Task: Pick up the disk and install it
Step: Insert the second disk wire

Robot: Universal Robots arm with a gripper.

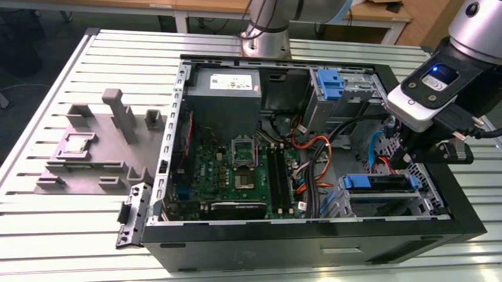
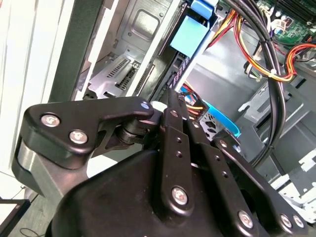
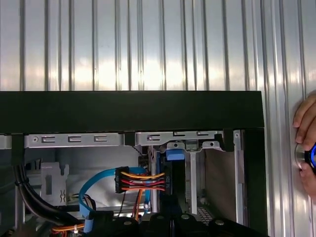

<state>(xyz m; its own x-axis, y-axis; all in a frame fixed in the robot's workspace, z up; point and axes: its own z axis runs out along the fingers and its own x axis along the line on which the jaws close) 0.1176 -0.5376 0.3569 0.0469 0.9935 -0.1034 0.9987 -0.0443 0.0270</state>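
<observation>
The disk (image 1: 377, 183), edged by a blue bracket, lies in the drive cage at the near corner of the open computer case (image 1: 314, 238), on the exterior view's right. My gripper (image 1: 405, 157) hangs just above and behind that cage. In the second wrist view the black fingers (image 2: 170, 116) are drawn together, and the gripper (image 2: 173, 98) points at the near end of the disk (image 2: 190, 37), seen edge-on in its slot. I cannot tell whether they touch. In the first wrist view the disk (image 3: 175, 155) stands ahead of the gripper (image 3: 173, 223).
The case holds a grey power-supply box (image 1: 226, 88), a green motherboard (image 1: 235, 170), a silver cage with a blue latch (image 1: 337, 88) and orange and black cables (image 1: 314, 153). A grey fixture (image 1: 102, 141) sits on the slatted table. A hand (image 3: 305, 143) rests beside the case.
</observation>
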